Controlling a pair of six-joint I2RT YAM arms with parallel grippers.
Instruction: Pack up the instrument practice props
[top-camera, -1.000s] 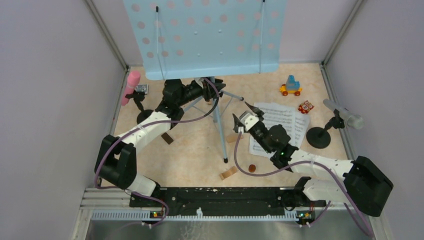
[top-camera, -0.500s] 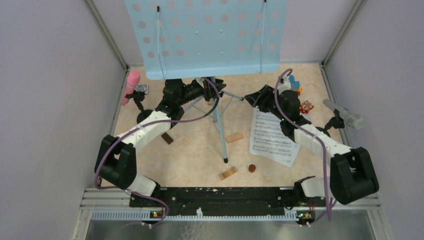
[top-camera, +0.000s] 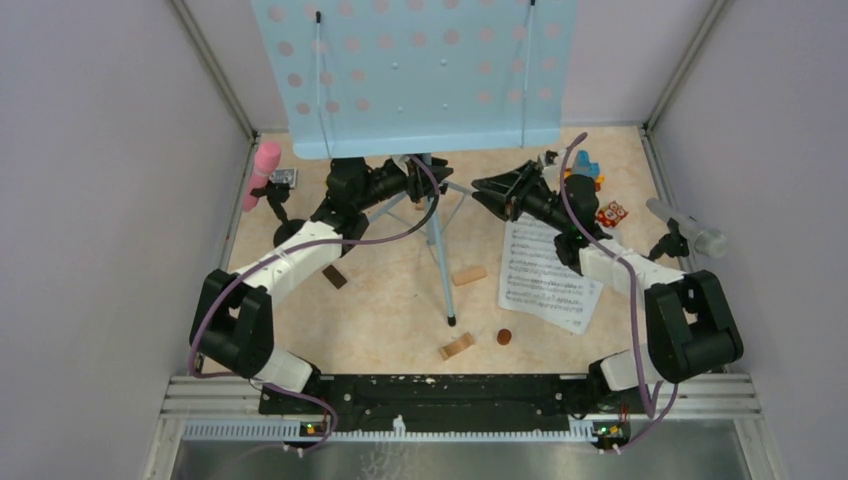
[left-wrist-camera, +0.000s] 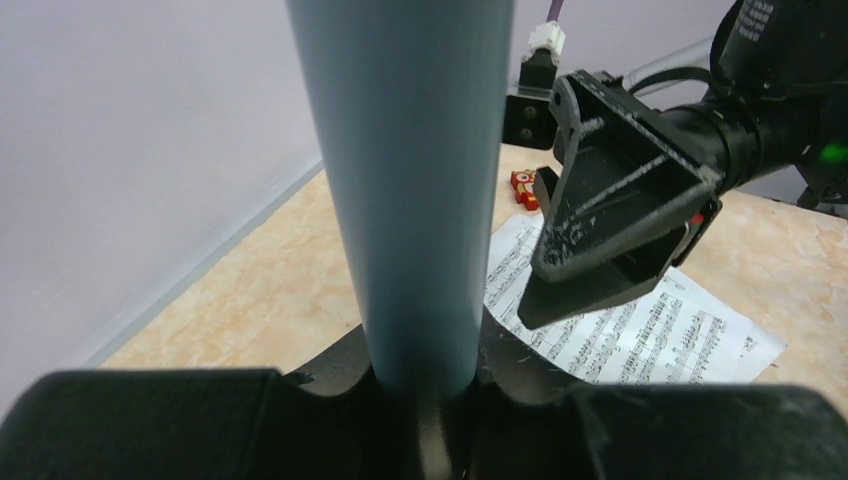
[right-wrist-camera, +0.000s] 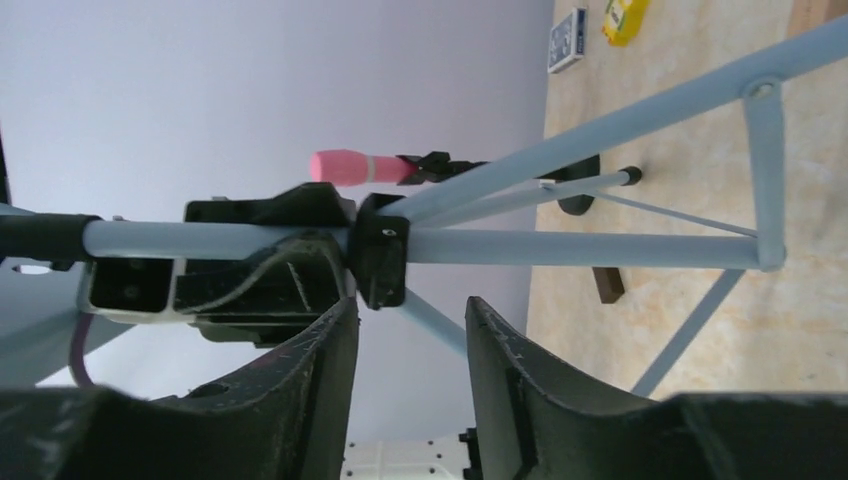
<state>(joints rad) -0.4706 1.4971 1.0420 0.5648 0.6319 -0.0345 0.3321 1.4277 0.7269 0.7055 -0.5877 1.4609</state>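
The pale blue perforated music rack (top-camera: 420, 70) stands at the back on grey-blue tripod legs (top-camera: 436, 240). My left gripper (top-camera: 408, 180) is shut on the stand's pole (left-wrist-camera: 410, 180), which fills the space between its jaws in the left wrist view. My right gripper (top-camera: 492, 188) points left at the pole, open and empty. In the right wrist view the black leg hub (right-wrist-camera: 382, 250) sits just past its fingertips (right-wrist-camera: 335, 350). White sheet-music pages (top-camera: 545, 275) lie under the right arm. The pink microphone (top-camera: 263, 170) rests in its holder (top-camera: 290, 232) on the left. The silver microphone (top-camera: 690, 228) is far right.
Toy vehicles (top-camera: 583, 168) and a red toy (top-camera: 611, 213) sit at the back right. Wooden blocks (top-camera: 468, 274) (top-camera: 457, 346), a brown disc (top-camera: 504, 337) and a dark block (top-camera: 335, 277) lie around the tripod feet. Walls close in both sides.
The right arm swung from the near middle across the sheet music to the back, then turned left toward the stand pole, its jaws narrowing. The left arm kept its grip.
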